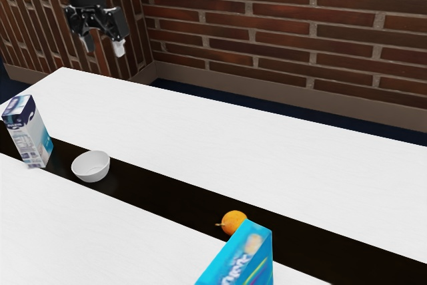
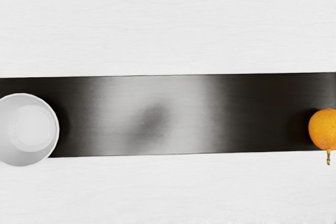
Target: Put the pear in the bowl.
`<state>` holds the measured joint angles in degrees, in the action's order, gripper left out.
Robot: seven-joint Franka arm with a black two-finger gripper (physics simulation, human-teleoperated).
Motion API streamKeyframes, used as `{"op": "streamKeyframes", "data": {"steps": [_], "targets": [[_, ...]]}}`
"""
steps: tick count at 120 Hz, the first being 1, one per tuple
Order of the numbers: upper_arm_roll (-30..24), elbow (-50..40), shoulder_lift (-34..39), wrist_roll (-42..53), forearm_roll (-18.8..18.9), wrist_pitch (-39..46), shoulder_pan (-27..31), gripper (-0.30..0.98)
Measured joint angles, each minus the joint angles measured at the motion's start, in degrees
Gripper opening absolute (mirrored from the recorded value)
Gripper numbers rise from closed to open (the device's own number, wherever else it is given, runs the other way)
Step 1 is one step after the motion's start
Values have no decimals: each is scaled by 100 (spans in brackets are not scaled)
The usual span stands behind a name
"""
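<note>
White table [image 1: 200,125] with glossy black band [image 1: 153,188], black two-finger gripper [image 1: 104,46] hanging above, released and empty, rectangular blue box [image 1: 250,258], blue-and-white carton [image 1: 30,139], round white bowl [image 1: 91,167] nearby, round, stemmed orange pear [image 1: 233,221] on the band, well apart from the bowl.

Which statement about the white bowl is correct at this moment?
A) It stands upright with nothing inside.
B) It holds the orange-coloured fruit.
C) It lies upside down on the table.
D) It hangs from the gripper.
A: the bowl has its open side up and its inside is bare, while the orange-coloured fruit lies apart from it on the black strip.
</note>
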<state>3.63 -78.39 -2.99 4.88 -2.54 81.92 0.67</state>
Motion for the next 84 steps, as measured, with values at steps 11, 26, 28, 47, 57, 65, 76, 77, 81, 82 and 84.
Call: {"op": "streamKeyframes", "data": {"steps": [11,26,28,47,57,65,76,77,81,82,84], "targets": [[-158,-14,-13,47,72,-6,-15,67],[-178,-101,-41,80,119,-11,-88,67],[-181,-142,-44,74,122,-11,-86,67],[-214,-988,-118,-29,110,328,-156,67],[-223,-1190,-187,-160,94,516,-405,67],[-236,-1240,-289,-308,83,626,-705,67],[-362,-1263,-554,-517,76,875,-1034,67],[-375,-1264,-582,-536,75,899,-1052,67],[-415,-1266,-675,-618,71,987,-1114,67],[-422,-1266,-697,-640,71,1008,-1129,67],[-435,-1267,-736,-686,69,1052,-1163,67]]}}
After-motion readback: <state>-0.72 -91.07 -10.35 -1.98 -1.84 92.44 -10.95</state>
